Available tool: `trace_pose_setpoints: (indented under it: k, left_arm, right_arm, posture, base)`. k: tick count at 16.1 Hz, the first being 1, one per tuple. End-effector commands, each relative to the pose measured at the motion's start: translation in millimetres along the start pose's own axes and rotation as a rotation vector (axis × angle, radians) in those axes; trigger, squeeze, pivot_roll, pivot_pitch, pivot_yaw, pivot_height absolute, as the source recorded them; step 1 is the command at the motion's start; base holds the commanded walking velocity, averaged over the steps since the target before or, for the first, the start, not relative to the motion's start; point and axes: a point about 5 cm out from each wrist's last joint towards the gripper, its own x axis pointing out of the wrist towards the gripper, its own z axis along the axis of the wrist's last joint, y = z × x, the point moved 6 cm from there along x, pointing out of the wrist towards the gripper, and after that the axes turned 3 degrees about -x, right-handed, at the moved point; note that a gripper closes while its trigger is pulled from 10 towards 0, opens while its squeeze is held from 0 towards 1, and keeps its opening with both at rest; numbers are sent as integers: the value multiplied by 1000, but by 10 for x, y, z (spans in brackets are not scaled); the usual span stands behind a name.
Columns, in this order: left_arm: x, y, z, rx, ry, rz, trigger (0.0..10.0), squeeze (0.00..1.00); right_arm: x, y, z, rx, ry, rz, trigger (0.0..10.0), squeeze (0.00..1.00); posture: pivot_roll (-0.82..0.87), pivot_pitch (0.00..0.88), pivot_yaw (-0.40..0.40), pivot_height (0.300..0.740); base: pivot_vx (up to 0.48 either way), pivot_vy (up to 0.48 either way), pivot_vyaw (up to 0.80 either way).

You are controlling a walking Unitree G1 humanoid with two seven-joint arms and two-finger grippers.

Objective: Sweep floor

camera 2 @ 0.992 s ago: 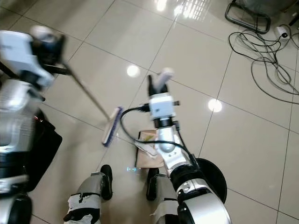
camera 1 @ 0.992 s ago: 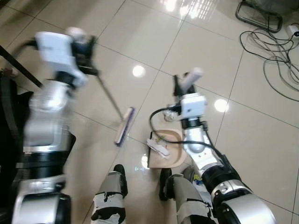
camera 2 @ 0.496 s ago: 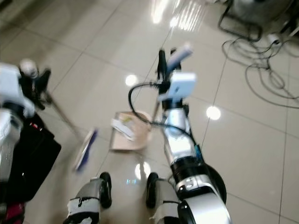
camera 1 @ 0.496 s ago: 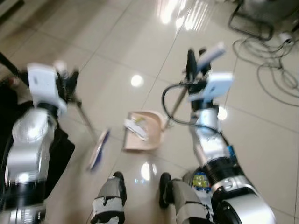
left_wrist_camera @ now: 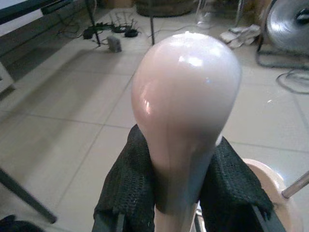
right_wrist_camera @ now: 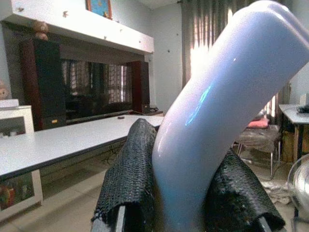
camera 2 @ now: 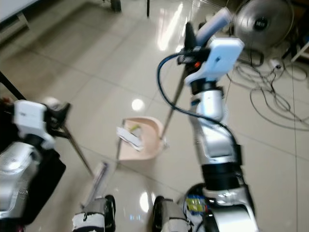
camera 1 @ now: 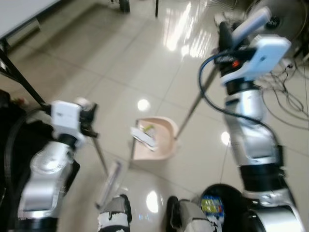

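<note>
- One pale pink dustpan [camera 1: 158, 140] is being held just off the tiled floor [camera 1: 120, 67] just ahead of the robot's feet, and it is holding a small heap of crumpled paper scraps [camera 1: 144, 136].
- Its long thin handle [camera 1: 195, 104] is slanting up to the right gripper [camera 1: 227, 36], which is clenching around the pale blue grip [right_wrist_camera: 222, 116] at the top, high above the floor.
- One broom is in play: the left gripper [camera 1: 87, 121] is clamping its pink knob-ended handle [left_wrist_camera: 186, 111], and the rod is running down to the broom head [camera 1: 108, 183], which is lying on the floor left of the dustpan, blurred.
- A black bin [camera 1: 222, 203] is standing by the robot's right foot, with something colourful inside that I cannot make out.
- The floor is made of glossy beige tiles, throwing back ceiling lights.
- One standing fan [camera 2: 263, 21] and a tangle of cables [camera 2: 270, 92] are resting on the floor at the far right.
- A white table edge [camera 1: 24, 14] is showing at the far left corner.
</note>
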Motion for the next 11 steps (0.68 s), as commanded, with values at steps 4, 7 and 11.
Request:
trace_pose_setpoints:
  k: [4, 7, 11]
  left_arm:
    - [-26, -370, 100, 12, -28, -90, 10000, 0]
    - [-61, -502, 137, 57, -33, -133, 10000, 0]
    - [-49, -600, 193, 51, -41, -151, 10000, 0]
  right_arm:
    - [-46, -37, 295, -11, 63, 20, 10000, 0]
    - [-126, -113, 377, 21, 93, -17, 10000, 0]
    - [-203, -136, 365, 44, 117, -32, 10000, 0]
  posture:
    - [18, 100, -44, 740]
    - [48, 109, -63, 740]
    - [66, 113, -50, 740]
  base:
    - [0, 0, 0]
    - [-80, 0, 0]
    - [-251, 0, 0]
